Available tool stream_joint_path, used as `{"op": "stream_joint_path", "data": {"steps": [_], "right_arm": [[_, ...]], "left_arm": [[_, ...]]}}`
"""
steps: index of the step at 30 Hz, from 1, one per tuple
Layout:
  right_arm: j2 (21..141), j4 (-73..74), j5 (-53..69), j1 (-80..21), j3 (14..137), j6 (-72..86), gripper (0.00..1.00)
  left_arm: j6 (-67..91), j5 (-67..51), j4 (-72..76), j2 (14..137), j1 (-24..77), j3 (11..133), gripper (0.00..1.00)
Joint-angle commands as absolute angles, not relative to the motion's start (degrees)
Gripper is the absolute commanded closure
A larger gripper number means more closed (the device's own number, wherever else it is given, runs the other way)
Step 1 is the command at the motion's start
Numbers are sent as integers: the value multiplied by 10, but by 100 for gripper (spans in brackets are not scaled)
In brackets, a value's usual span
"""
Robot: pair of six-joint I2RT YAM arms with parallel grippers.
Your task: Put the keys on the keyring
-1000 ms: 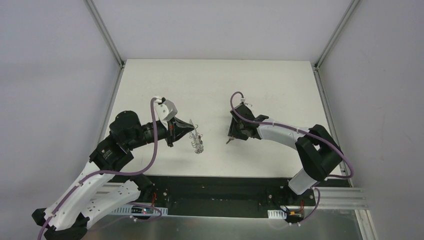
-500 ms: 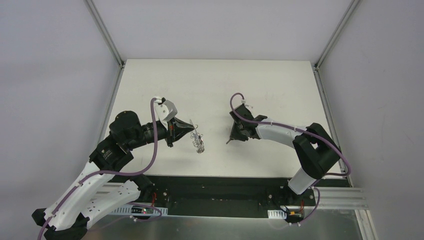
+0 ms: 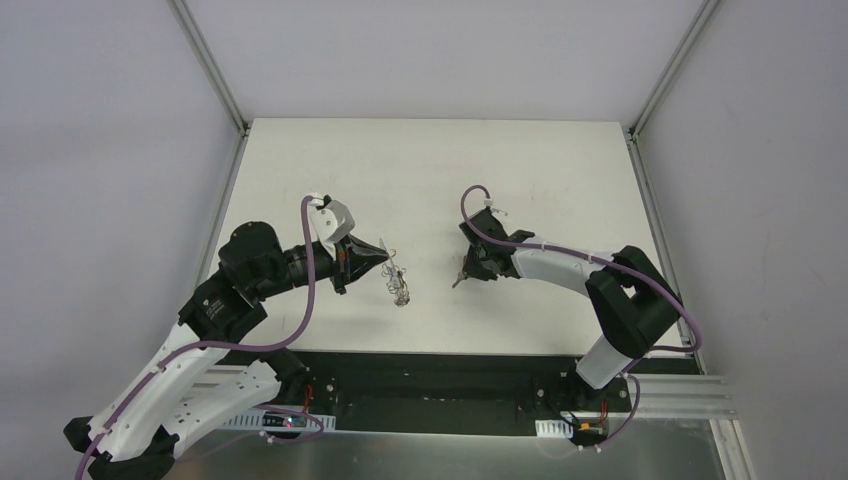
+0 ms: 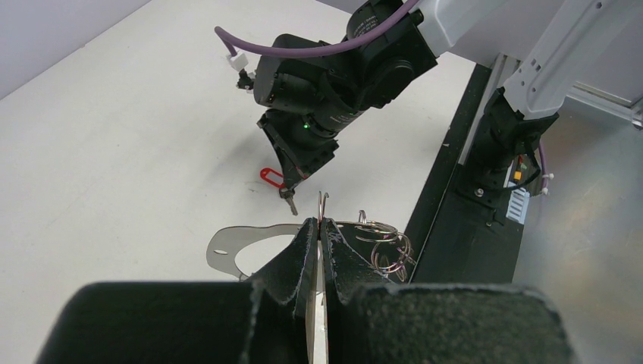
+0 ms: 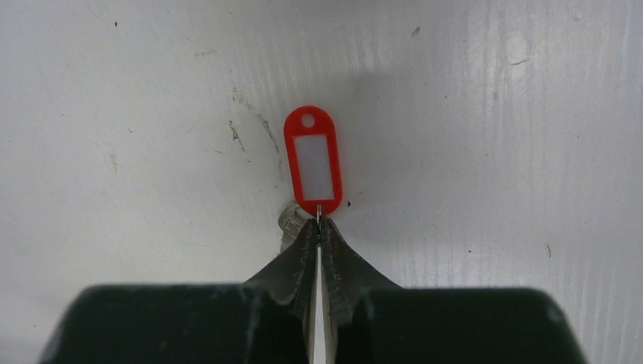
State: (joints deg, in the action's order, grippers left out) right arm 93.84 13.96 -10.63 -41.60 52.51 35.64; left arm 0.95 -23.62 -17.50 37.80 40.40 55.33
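Observation:
My left gripper [image 4: 319, 224] is shut on the keyring [image 4: 324, 203], pinching its thin wire loop. Several small silvery rings [image 4: 385, 247] and a flat silvery plate [image 4: 227, 244] hang from it beside the fingers. In the top view this gripper [image 3: 385, 259] holds the keyring [image 3: 399, 287] high above the table, left of centre. My right gripper [image 5: 318, 221] is shut on the small ring of the red key [image 5: 313, 158], whose red oval head has a white label. Its silver blade [image 5: 289, 223] shows beside the fingers. The right gripper [image 3: 461, 279] is low over the table. The blue keys are out of view.
The white table [image 3: 420, 170] is bounded by grey walls and metal posts at the back corners. A black strip [image 3: 440, 365] with the arm bases runs along the near edge. The two grippers are well apart, the left one much higher.
The right arm's elbow has shifted slightly to the left while its gripper stays at the red key. The left arm and the keyring have not moved.

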Motion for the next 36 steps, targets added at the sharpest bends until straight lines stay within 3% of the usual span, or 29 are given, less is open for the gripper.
{"op": "stream_joint_path", "data": {"steps": [1, 9, 17, 23, 28, 36], "right_arm": [[934, 152, -123, -414, 544, 362, 98], [889, 171, -149, -422, 542, 311, 100], [736, 180, -122, -457, 530, 139, 100], [624, 194, -9, -470, 527, 9, 100], [551, 226, 152, -470, 553, -79, 100], [565, 350, 326, -471, 688, -135, 100]], "left_arm": [[8, -254, -149, 375, 398, 554, 100], [11, -260, -149, 377, 396, 556, 100], [13, -268, -149, 379, 393, 557, 100], [14, -273, -149, 379, 392, 558, 100], [18, -282, -145, 380, 391, 557, 100], [22, -311, -139, 384, 389, 559, 100]]}}
